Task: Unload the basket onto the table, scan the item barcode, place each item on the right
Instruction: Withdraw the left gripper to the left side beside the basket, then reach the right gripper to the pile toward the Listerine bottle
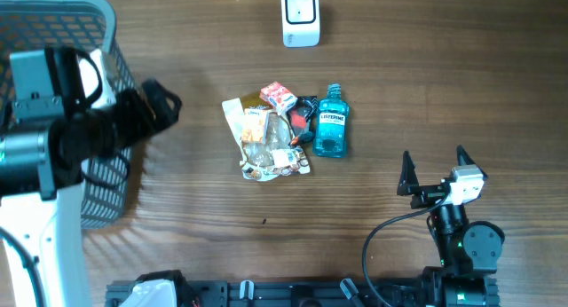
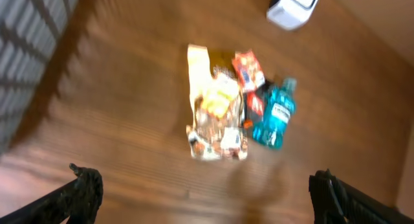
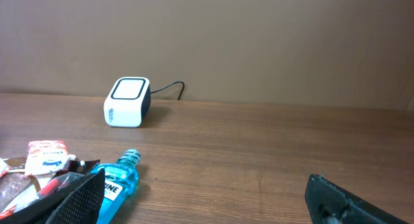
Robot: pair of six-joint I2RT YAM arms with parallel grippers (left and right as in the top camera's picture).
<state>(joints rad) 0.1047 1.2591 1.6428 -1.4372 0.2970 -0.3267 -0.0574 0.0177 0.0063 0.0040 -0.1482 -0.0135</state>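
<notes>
Left end effector [image 2: 202,177] is hanging above the wooden worktop [image 1: 444,76] with its two fingers spread wide open, not pinching anything. Its wrist camera is coming through pretty blurry, but it is looking down on the pile of stuff from the side where the grey wire basket [image 1: 106,10] is sitting. In the overhead view that arm is hovering right at the basket's edge, well apart from the pile.

Right end effector [image 1: 435,165] is hovering near the front right of the worktop, jaws spread too, holding nothing. It is facing across the worktop toward the scanner [image 3: 127,102].

The items are lying in a heap around the middle of the worktop. A blue mouthwash bottle [image 1: 331,129] is lying flat on the right side of the heap, cap pointing toward the scanner, touching the things next to it. A small red and white box [image 1: 278,96] is resting on top at the back of the heap. The rest is a bunch of crinkly snack packets [image 1: 266,143] overlapping each other, and I can't tell exactly how many.

The scanner is a little white box with a dark face, standing by itself at the back edge of the worktop, well apart from the heap, and a dark cable [image 3: 169,88] is running out behind it.
</notes>
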